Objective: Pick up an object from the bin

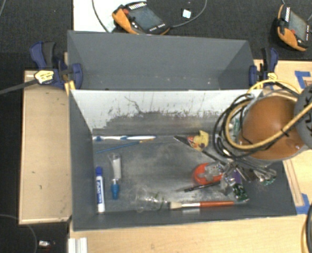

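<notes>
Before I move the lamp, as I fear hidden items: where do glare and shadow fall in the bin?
Camera view: glare whitens the bin's back wall; the floor lies dimmer, shaded beneath the gripper by the red thing; the clear plastic piece nearly blends in.

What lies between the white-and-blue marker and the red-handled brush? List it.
In the camera view, a small clear tube with a blue tip and a crumpled clear plastic piece lie between the marker and the brush.
</notes>
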